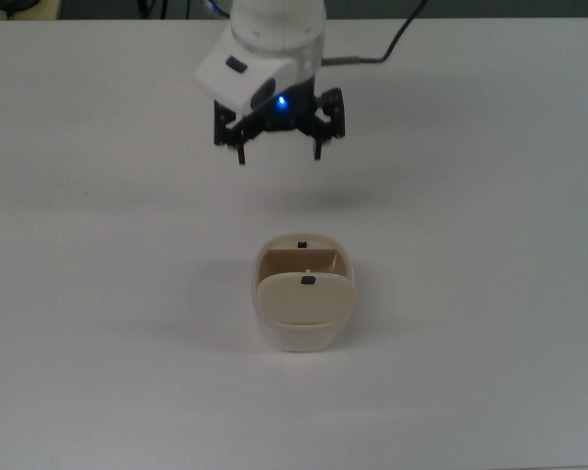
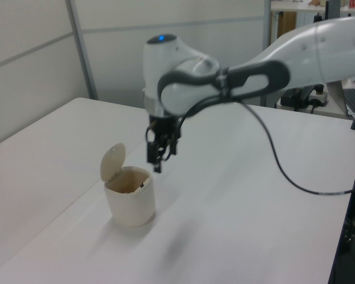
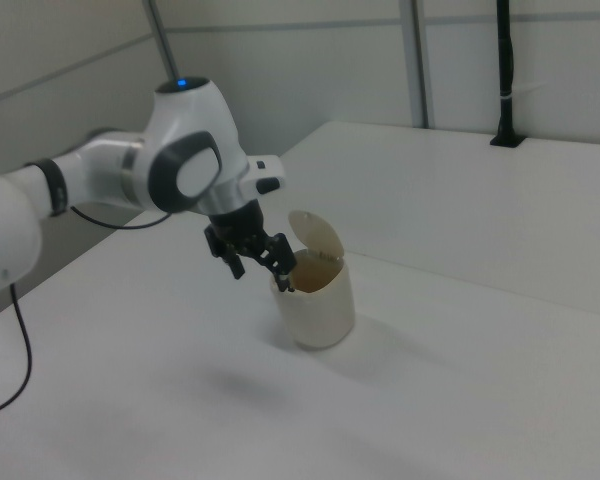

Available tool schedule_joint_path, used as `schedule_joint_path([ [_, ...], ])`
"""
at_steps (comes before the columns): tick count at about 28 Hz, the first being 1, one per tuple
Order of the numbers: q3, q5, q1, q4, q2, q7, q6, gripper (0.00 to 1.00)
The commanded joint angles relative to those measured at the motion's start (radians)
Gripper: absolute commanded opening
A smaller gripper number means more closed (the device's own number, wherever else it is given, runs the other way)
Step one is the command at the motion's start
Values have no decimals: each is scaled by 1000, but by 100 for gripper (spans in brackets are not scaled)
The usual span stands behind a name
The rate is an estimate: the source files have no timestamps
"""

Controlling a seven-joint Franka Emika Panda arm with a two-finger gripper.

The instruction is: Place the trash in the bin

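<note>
The gripper (image 1: pixel 279 155) hangs with its 2 fingers spread and nothing between them, raised above the white table (image 1: pixel 490 294). The bin (image 1: pixel 303 294) sits below it and toward the top view's bottom, well apart from the fingertips, its flap lid (image 2: pixel 113 160) tipped up. The trash shows in none of the 3 views; it is probably down inside the bin, though the opening shows only brown shadow. The step in hand looks like the retreat: best done by rising straight, staying clear of the flap, so the light bin is not nudged.
</note>
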Motion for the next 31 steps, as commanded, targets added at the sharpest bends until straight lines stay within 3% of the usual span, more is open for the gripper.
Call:
schedule_joint_path([
  [1,-8,13,-33,-3,-112,14,-178,100],
  [10,-25,10,-36,74,-161,22,-409,100],
  [31,-43,11,-37,74,-190,14,-410,100],
])
